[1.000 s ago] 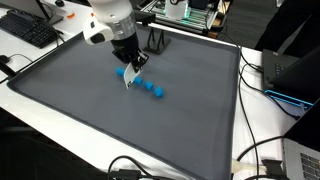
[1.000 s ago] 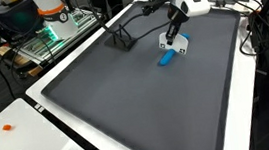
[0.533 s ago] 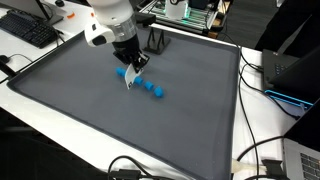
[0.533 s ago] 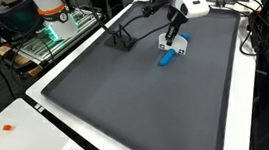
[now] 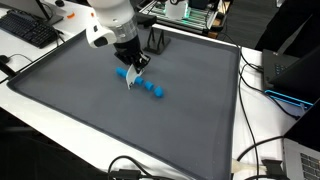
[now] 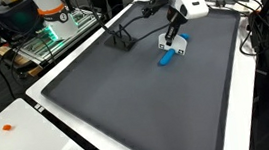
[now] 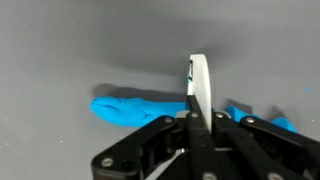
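Pinching a thin, flat white blade (image 7: 198,85) upright, the closed fingers (image 7: 213,123) hang over a lumpy bright-blue strip (image 7: 130,108).

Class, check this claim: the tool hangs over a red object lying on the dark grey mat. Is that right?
No. The object under the tool is blue, not red, as the wrist view shows. It does lie on the dark grey mat, with the tool, shut on a white strip, over it.
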Available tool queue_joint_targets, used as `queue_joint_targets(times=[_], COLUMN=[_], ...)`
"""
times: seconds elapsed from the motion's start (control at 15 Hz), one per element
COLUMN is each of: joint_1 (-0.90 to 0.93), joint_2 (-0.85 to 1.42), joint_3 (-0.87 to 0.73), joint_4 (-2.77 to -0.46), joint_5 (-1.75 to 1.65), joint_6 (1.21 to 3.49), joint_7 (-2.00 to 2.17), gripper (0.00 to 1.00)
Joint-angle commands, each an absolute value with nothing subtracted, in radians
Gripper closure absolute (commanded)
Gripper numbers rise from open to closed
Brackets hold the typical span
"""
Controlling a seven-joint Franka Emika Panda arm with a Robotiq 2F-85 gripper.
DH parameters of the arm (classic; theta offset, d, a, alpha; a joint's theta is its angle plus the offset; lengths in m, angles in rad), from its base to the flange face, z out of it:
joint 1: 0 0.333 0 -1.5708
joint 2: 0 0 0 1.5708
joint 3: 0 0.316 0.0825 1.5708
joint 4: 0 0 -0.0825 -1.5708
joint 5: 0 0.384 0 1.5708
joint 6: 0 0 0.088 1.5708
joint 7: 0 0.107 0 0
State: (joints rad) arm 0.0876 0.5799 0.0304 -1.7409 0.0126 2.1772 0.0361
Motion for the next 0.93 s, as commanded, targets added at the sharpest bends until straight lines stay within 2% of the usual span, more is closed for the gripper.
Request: queue_joint_targets(times=[0.0, 0.87], joint_1=[0.079, 0.074], joint_2=[0.577, 0.515], joint_3=[0.05, 0.036], joint_4=[-1.774, -1.789], joint_5=[0.043, 0.028], joint_6=[2.185, 2.173], joint_7=[0.041, 0.034], gripper=[0.99, 0.99])
